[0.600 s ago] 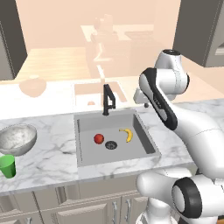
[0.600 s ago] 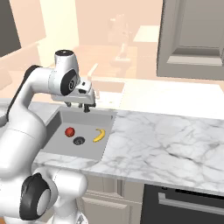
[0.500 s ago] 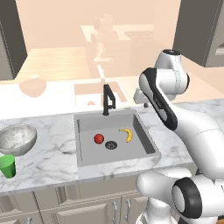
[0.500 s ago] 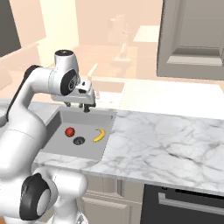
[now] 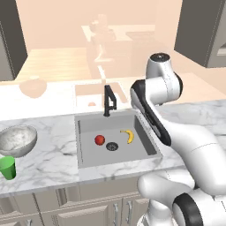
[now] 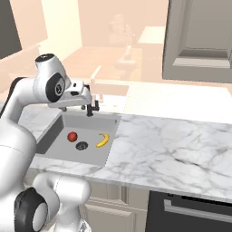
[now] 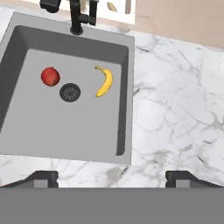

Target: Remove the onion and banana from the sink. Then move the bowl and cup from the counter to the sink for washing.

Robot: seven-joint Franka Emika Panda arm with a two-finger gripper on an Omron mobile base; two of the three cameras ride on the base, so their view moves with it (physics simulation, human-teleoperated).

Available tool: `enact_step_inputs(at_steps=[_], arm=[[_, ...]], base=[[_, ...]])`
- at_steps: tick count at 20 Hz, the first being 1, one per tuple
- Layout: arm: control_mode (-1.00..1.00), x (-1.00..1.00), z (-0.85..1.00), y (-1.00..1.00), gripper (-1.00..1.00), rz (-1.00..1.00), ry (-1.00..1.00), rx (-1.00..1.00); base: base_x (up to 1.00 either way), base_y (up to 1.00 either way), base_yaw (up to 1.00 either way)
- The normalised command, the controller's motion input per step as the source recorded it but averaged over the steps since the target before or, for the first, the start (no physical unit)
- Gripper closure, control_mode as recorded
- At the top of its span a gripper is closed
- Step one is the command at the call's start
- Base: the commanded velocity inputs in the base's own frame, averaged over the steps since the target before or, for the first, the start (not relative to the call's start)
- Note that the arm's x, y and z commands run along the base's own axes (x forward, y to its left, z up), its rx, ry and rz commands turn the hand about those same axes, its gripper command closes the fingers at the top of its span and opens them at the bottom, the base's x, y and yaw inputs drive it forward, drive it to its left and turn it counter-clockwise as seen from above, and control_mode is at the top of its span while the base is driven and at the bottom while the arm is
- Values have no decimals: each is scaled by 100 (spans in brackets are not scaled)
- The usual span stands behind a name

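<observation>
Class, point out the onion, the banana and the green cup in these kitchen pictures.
onion (image 7: pixel 50 76), hand view, middle of the red ball.
banana (image 7: pixel 105 82), hand view, middle of its yellow curve.
cup (image 5: pixel 7 167), left base view, its green side wall.

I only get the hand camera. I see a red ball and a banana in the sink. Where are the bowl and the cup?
Observer: The bowl sits on the counter left of the sink, beyond your picture.
Operator: And the cup?
Observer: The green cup stands in front of the bowl, near the counter's front edge.
Operator: Is the hand down in the sink?
Observer: No. The gripper hangs above the sink's front right corner, open and holding nothing.
</observation>
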Motion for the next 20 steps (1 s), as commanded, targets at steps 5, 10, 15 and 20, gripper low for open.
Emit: enact_step_inputs(at_steps=[5,10,15,20], arm=[[-100,-13,-3,5,-100,0,-6,-4],[-100,-15,-7,1,-100,0,-1,0],[-100,-14,-10,0,-100,0,1,1],[-100,-10,-12,0,-100,0,7,4]], base=[[0,0,0],[0,0,0],[0,0,0],[0,0,0]])
